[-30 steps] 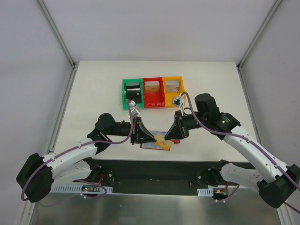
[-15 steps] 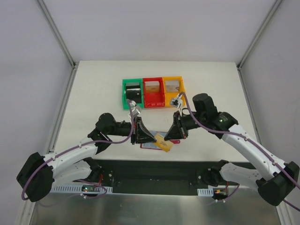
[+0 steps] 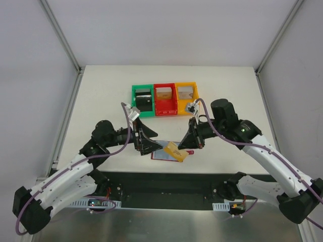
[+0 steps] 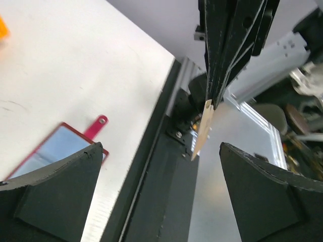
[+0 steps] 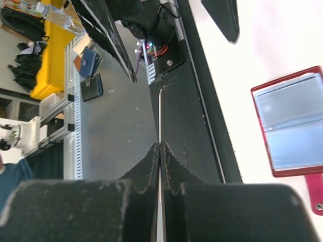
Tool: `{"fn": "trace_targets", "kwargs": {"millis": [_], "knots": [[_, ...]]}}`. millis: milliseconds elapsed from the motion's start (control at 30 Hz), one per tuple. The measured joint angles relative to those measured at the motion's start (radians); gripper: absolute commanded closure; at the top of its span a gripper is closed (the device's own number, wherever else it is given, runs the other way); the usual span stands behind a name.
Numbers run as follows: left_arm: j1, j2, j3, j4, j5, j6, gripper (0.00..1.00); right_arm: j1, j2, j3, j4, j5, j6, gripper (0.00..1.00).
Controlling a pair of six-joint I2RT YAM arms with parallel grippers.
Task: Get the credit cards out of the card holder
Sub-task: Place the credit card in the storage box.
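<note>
The card holder (image 3: 162, 156) lies open on the table near the front edge, dark red with blue-grey lining (image 5: 292, 123) and a red tab strap (image 4: 96, 126). My right gripper (image 3: 181, 146) is shut on a yellow-orange credit card (image 3: 174, 150) and holds it in the air high above the holder. In the right wrist view the card (image 5: 159, 118) shows edge-on between the closed fingers. My left gripper (image 3: 154, 140) stands open to the left of the card, touching nothing. In the left wrist view the card (image 4: 203, 128) hangs from the right gripper (image 4: 214, 103), beyond my spread fingers (image 4: 55, 191).
Three joined bins stand at the back centre: green (image 3: 134, 101) with a black block (image 3: 144, 98) inside, red (image 3: 165, 107) and orange (image 3: 185, 105). The table's metal front rail (image 4: 151, 166) runs just below the card holder.
My left gripper has opened, let go of the card and drawn back to the left. My right gripper has closed on the card and now holds it alone.
</note>
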Motion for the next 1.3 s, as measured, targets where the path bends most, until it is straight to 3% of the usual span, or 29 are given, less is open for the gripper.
{"fn": "trace_targets", "kwargs": {"millis": [200, 367, 533, 800, 1067, 1300], "knots": [[0.023, -0.227, 0.029, -0.199, -0.17, 0.072, 0.01, -0.002, 0.004, 0.13, -0.07, 0.113, -0.065, 0.99], [0.023, -0.287, 0.024, -0.264, -0.281, 0.09, 0.01, -0.031, 0.185, 0.41, -0.166, 0.254, -0.175, 0.99], [0.023, -0.327, -0.01, -0.314, -0.334, 0.091, 0.01, -0.07, 0.41, 0.581, -0.216, 0.368, -0.275, 0.99], [0.023, -0.412, -0.015, -0.356, -0.364, 0.101, 0.01, -0.072, 0.639, 0.686, -0.254, 0.476, -0.395, 0.99], [0.023, -0.401, -0.022, -0.365, -0.375, 0.108, 0.01, -0.058, 0.652, 0.699, -0.224, 0.476, -0.758, 1.0], [0.023, -0.37, -0.025, -0.387, -0.375, 0.115, 0.01, -0.068, 0.765, 0.746, -0.193, 0.451, -1.038, 1.0]]}}
